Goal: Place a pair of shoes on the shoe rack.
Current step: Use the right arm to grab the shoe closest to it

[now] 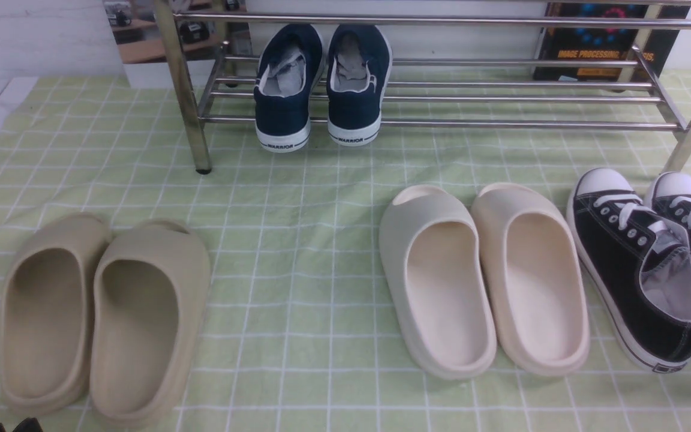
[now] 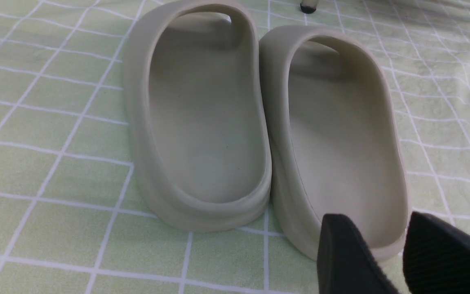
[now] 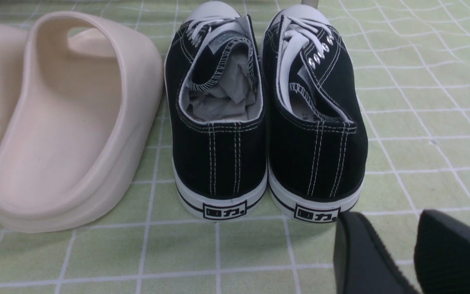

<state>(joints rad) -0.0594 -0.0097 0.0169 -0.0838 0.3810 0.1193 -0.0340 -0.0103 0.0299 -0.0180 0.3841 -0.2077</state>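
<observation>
One shoe rack [image 1: 501, 125] across front view's top, bearing navy sneakers [image 1: 321, 84]. Off rack, pair of shoes [image 1: 651, 270] on checked cloth [image 1: 297, 240] at lower right edge. Both left gripper [image 2: 375, 220] and right gripper [image 3: 390, 216] narrowly parted, empty.

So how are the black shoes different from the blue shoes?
The blue shoes sit on the rack; the black shoes stand on the green cloth. The blue shoes' heels say WARRIOR; the black shoes' heels carry a small boxed label. Both pairs stand side by side, white-soled, heels toward the robot.
</observation>
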